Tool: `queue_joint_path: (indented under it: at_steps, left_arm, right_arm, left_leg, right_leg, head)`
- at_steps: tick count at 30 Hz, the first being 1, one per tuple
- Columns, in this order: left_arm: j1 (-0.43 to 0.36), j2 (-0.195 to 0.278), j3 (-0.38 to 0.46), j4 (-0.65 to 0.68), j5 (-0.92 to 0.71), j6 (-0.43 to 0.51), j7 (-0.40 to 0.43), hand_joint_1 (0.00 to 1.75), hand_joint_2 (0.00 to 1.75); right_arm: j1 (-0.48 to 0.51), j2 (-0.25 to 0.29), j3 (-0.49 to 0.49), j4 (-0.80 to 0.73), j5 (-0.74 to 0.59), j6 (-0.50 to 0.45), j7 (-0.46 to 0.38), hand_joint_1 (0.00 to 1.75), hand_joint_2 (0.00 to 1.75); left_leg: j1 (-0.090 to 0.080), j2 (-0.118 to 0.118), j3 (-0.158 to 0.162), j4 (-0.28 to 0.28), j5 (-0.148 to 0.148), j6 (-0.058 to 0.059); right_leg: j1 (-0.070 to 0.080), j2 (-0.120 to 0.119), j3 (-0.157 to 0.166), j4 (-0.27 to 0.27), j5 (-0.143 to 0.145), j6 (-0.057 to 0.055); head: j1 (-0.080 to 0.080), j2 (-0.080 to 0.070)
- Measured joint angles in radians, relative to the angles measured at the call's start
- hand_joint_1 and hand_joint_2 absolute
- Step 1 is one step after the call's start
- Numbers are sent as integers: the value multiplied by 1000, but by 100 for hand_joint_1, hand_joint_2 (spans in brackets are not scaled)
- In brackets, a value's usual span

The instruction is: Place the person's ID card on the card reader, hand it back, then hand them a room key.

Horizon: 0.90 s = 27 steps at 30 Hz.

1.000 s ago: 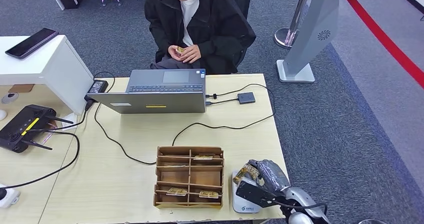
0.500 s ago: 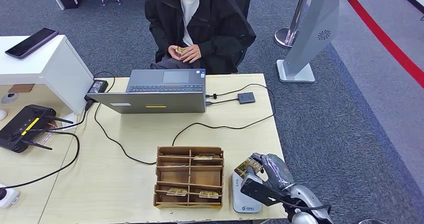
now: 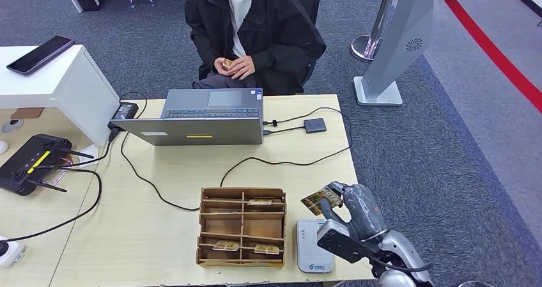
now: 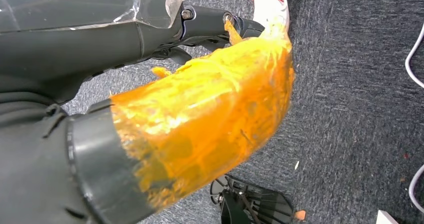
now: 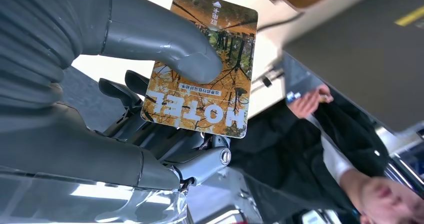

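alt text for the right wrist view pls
The right robot hand holds a card with an autumn-tree picture and the word HOTEL, thumb pressed on its face. Beyond it sits a person in a dark jacket, holding something small in both hands.

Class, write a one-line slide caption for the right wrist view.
Right hand pinches a HOTEL card under its thumb, person beyond.

Right robot hand (image 3: 342, 204) has lifted the card (image 3: 319, 200) off the reader (image 3: 312, 247).
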<state>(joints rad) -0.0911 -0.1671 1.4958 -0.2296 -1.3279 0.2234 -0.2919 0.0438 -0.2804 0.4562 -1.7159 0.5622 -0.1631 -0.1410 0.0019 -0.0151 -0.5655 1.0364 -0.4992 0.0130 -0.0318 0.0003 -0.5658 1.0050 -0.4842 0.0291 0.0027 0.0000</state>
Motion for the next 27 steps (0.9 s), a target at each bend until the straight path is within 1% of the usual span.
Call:
queue_joint_path:
  at_steps: [12, 23, 27]
  left_arm:
    - [0, -1, -1, 0, -4, 0, -2, 0, 0]
    - [-1, -4, -21, 0, -20, 0, -3, 0, 0]
    - [-2, -4, -32, 0, -35, -3, -3, 0, 0]
  right_arm:
    - [-12, 8, -18, -56, 0, -49, -38, 175, 175]
    - [-87, 33, -22, -63, 13, -87, -70, 175, 175]
    - [-152, 47, -16, -55, 43, -115, -70, 175, 175]
  left_leg:
    - [0, 0, 0, 0, 0, 0]
    - [0, 0, 0, 0, 0, 0]
    - [0, 1, 0, 0, 0, 0]
  right_leg:
    - [0, 0, 0, 0, 0, 0]
    - [0, 0, 0, 0, 0, 0]
    - [0, 1, 0, 0, 0, 0]
  head:
    - [0, 0]
    - [0, 0]
    - [0, 0]
